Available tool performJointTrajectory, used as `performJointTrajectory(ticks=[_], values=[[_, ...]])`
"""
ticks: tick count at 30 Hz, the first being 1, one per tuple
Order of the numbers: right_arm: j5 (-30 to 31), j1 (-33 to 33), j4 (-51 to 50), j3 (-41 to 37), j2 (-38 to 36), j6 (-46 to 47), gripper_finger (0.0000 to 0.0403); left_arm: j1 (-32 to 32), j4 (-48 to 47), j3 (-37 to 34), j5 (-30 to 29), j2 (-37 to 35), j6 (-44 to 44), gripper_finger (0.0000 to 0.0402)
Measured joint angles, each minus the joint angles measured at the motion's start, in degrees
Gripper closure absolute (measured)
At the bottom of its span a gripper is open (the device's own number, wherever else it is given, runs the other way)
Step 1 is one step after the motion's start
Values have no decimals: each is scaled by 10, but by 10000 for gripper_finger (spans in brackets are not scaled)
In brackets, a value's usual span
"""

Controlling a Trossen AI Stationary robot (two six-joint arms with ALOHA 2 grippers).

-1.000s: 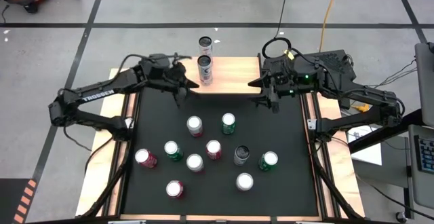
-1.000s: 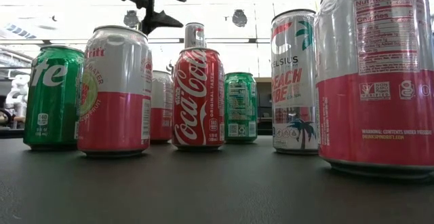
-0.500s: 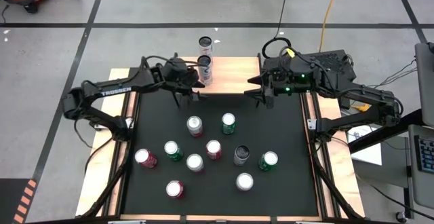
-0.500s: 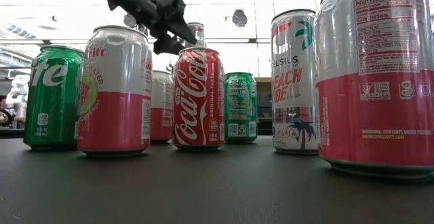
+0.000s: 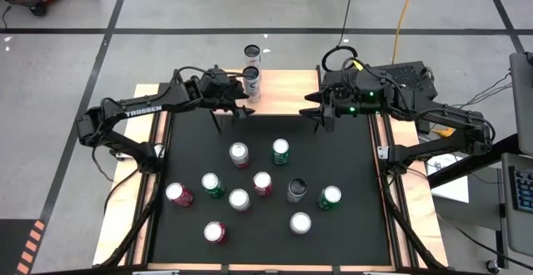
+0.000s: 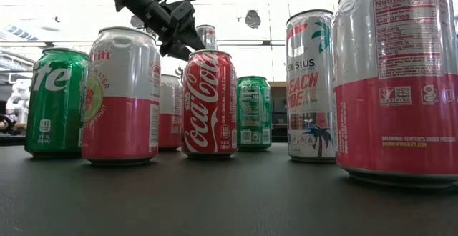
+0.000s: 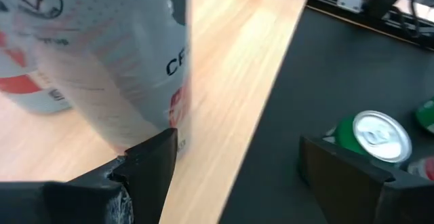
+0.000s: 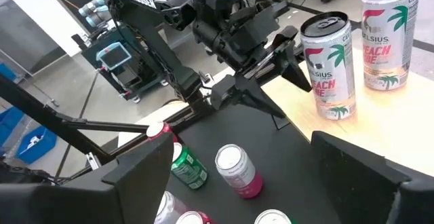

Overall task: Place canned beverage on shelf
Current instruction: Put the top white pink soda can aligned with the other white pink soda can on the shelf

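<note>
Left pincer hangs with its fingers apart at the edge of the shelf, just beside the nearer of two tall white cans and closed on nothing; in the left wrist view one dark finger sits next to the blurred wall of that can while the other finger lies over the black mat. Right pincer also stands with its fingers apart and empty, poised at the other end of the shelf, over the far edge of the mat. The shelf is a small rectangular board of pale wood with a visible grain, lying at the far side of the surface between the two arms. On it stand the nearer white can and, behind it toward the shelf's far edge, the second white can; the right wrist view shows both as slim white cans with red and green palm artwork, upright and close together but apart. On the black mat, well apart from the shelf, a loose cluster of upright cans remains: green ones, pink-and-white ones, a red cola can, and another tall white can with palm artwork. In the low view the left arm's dark wrist shows above the pink-and-white can.
</note>
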Motion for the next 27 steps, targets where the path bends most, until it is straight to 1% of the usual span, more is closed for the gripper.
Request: performJointTrajectory(ticks=[3, 7, 11, 13, 16, 20, 27], values=[[0, 0, 0, 0, 0, 0, 76, 8, 0, 0, -10, 0, -2, 89], [-1, 0, 0, 0, 0, 0, 76, 10, 0, 0, -9, 0, -16, 89], [-2, 0, 0, 0, 0, 0, 76, 1, -5, 0, 20, -4, -66, 89], [-2, 0, 0, 0, 0, 0, 76, -10, -5, 0, 24, -5, -79, 89], [-2, 0, 0, 0, 0, 7, 76, -28, -4, 0, 23, -4, -72, 89], [-2, 0, 0, 0, 0, 15, 76, -39, 13, 0, 24, 6, -40, 89], [-2, 0, 0, 0, -1, 15, 76, -28, 18, 0, 8, 6, -8, 89]])
